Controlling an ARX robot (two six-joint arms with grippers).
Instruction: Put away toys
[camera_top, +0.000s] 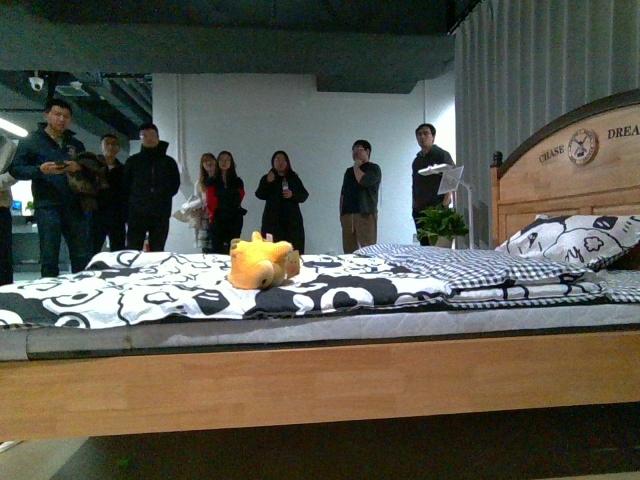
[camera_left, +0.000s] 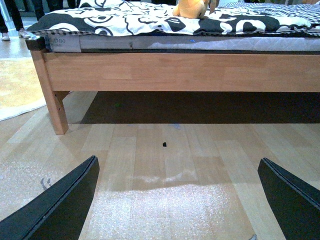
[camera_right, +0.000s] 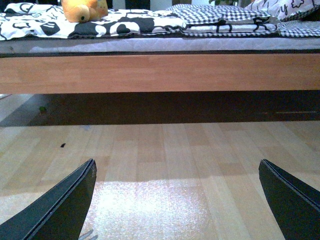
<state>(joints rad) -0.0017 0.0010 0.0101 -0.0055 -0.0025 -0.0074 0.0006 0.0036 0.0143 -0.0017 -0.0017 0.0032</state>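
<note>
Up on the bed (camera_top: 320, 385), the yellow-orange plush toy (camera_top: 262, 264) lies on the black-and-white quilt (camera_top: 150, 290), left of the folded checked blanket (camera_top: 450, 265) and well apart from the pillow (camera_top: 575, 240) by the headboard (camera_top: 570, 170). Low above the wooden floor (camera_left: 165, 150), in front of the bed frame, the left gripper (camera_left: 177, 159) is spread wide with nothing in it, and so is the right gripper (camera_right: 177, 160). Onlookers (camera_top: 150, 190) stand behind the bed
</note>
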